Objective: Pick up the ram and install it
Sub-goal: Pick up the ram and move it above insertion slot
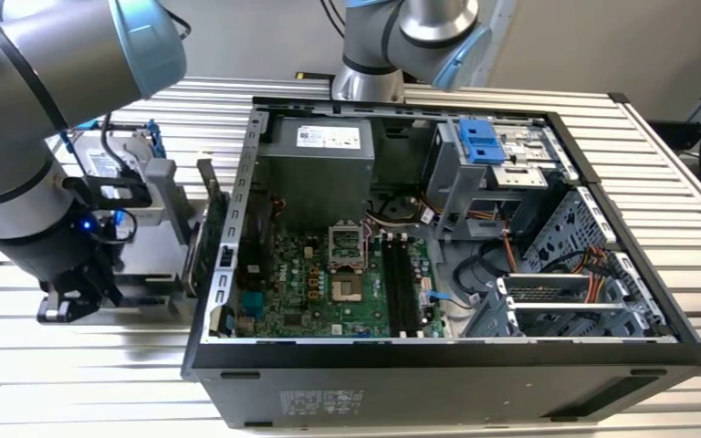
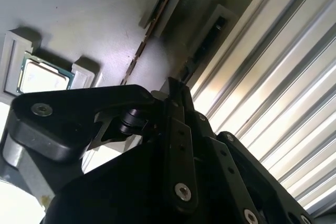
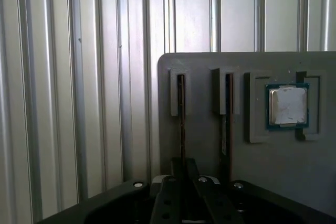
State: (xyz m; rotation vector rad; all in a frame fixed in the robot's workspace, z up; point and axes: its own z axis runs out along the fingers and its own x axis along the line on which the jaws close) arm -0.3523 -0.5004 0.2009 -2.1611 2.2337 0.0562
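Two thin dark sticks are stood on edge in separate slots of a gray holder (image 3: 294, 171). Both are seen in both wrist views.

- The ram (image 3: 181, 119) (image 2: 205, 45): set in the slot nearest the holder's edge, beside the slatted bench (image 3: 63, 103).
- Second stick (image 3: 229, 114) (image 2: 147, 35): set in the neighbouring slot, between the ram and the processor chip.
- Processor chip (image 3: 287, 106) (image 2: 44, 80): laid flat in a square recess of the same holder.
- End effector (image 3: 184, 163) (image 2: 174, 85): black, lined up with the ram, its tip placed over one end of that stick. It is pressed together; whether the ram is touched cannot be told.

In the exterior view the end effector (image 1: 73, 306) is lowered over the holder (image 1: 143, 265) at that view's left, just outside an open computer case (image 1: 448, 351). A green motherboard (image 1: 326, 283) with long black slots (image 1: 405, 283) is seen inside the case. Case and holder are both carried on the bench (image 1: 83, 383).
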